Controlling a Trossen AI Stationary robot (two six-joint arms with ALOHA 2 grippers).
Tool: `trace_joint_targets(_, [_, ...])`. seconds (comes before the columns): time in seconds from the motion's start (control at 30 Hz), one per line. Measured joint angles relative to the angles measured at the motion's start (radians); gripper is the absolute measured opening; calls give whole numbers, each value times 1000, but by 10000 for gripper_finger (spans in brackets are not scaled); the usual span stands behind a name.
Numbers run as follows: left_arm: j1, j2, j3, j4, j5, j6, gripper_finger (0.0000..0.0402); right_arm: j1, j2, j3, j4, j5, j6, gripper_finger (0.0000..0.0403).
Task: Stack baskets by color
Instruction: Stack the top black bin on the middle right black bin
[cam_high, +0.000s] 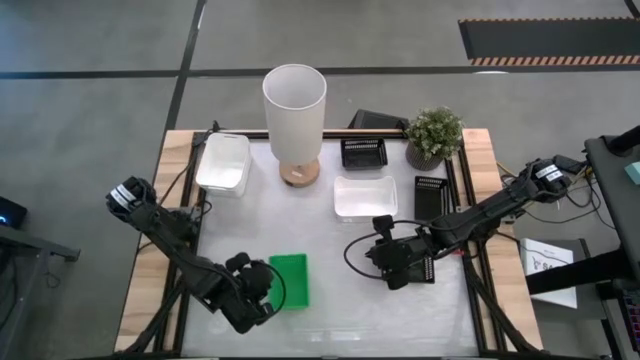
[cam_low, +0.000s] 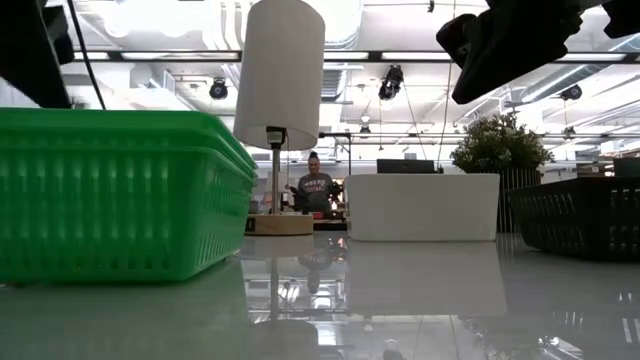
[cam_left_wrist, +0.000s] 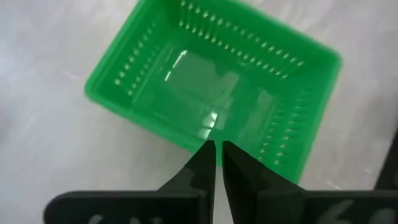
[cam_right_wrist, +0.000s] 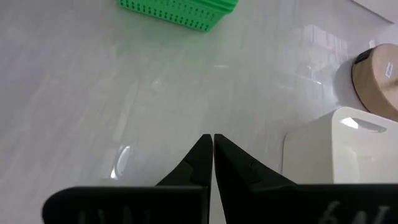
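A green basket rests on its base near the table's front, left of centre; it also shows in the left wrist view. My left gripper is shut and hangs above the basket's left wall, apart from it. One white basket sits at the far left, another at the centre. Black baskets stand at the far side and at the right; a third lies partly hidden under my right arm. My right gripper is shut above bare table.
A tall white lamp on a wooden foot stands at the far centre, with a potted plant at the far right. Bare tabletop lies between the green basket and my right gripper. A person stands in the room beyond.
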Motion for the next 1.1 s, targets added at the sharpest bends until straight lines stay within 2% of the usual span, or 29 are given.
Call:
trace_joint_targets(0.13, [0,-10,25,-1,-31,42,11,0,0,-2,0,0,0,9])
trace_joint_targets(0.27, [3,-11,64,5,-169,199,11,0,0,-8,0,6,4,9])
trace_joint_targets(0.4, [32,-14,79,23,-297,399,11,0,0,-8,0,72,28,9])
trace_joint_targets(0.57, [102,-32,79,50,-305,651,11,-23,0,-7,-5,103,60,9])
trace_joint_targets(0.77, [195,-65,55,92,-307,945,11,-106,0,16,-63,103,132,9])
trace_joint_targets(0.9, [242,-131,-12,213,-300,1148,11,-178,0,51,-121,94,151,9])
trace_joint_targets(1.1, [306,-298,-187,414,-290,1353,11,-339,0,94,-158,-22,62,9])
